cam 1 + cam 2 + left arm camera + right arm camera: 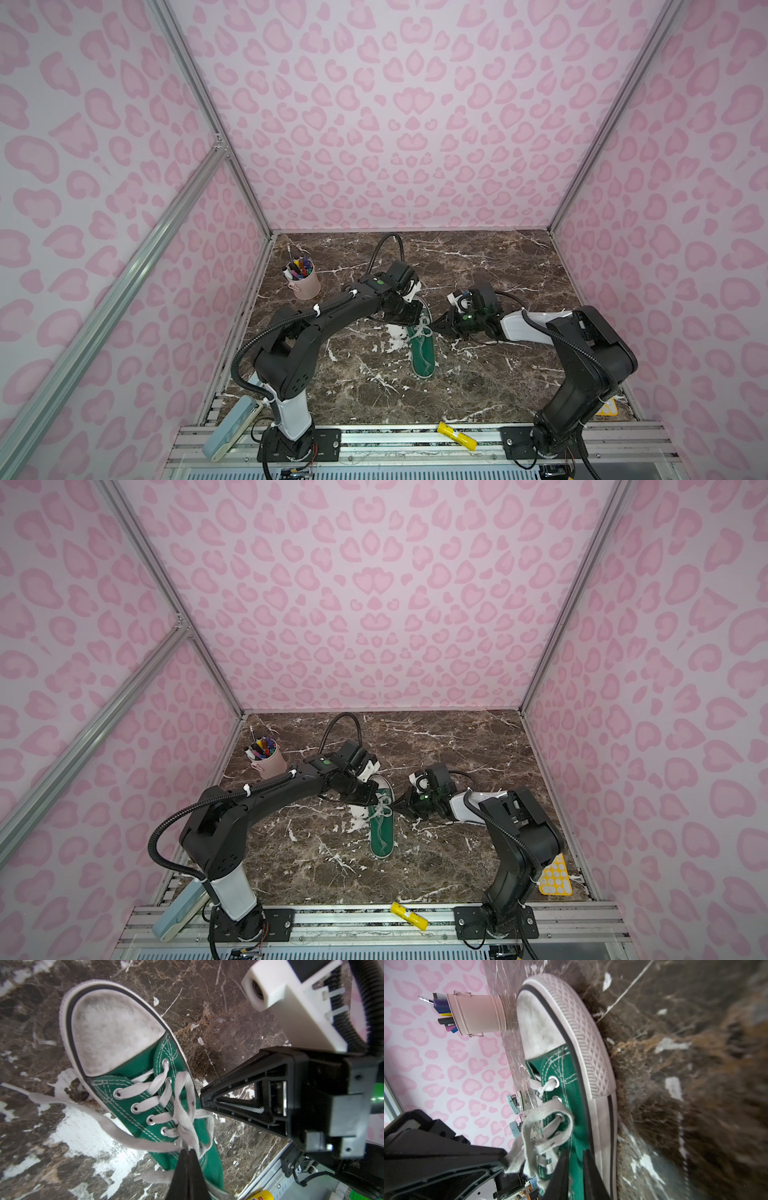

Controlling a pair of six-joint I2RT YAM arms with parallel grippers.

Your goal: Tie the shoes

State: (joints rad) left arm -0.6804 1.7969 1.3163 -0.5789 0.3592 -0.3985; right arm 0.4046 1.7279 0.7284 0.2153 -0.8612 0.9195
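The green shoe [424, 353] [382, 833] lies in the middle of the marble table, white toe cap [116, 1028] pointing away from the arms' bases. My left gripper [188, 1150] [419, 327] is shut on the off-white lace [185, 1105] where the strands cross over the tongue. A loose lace end [83, 1109] trails across the table on the shoe's left. My right gripper [576, 1153] [434, 330] rests against the shoe's right side. Its jaws stand a narrow gap apart, and only green canvas [566, 1068] shows between them. A lace loop [529, 1126] hangs beside them.
A pink cup of pens [305, 284] [268, 762] stands at the back left. A yellow object [457, 435] lies on the front rail. A yellow pad with white spots [555, 877] sits by the right arm's base. A pale blue device [232, 428] leans at front left. Pink walls enclose three sides.
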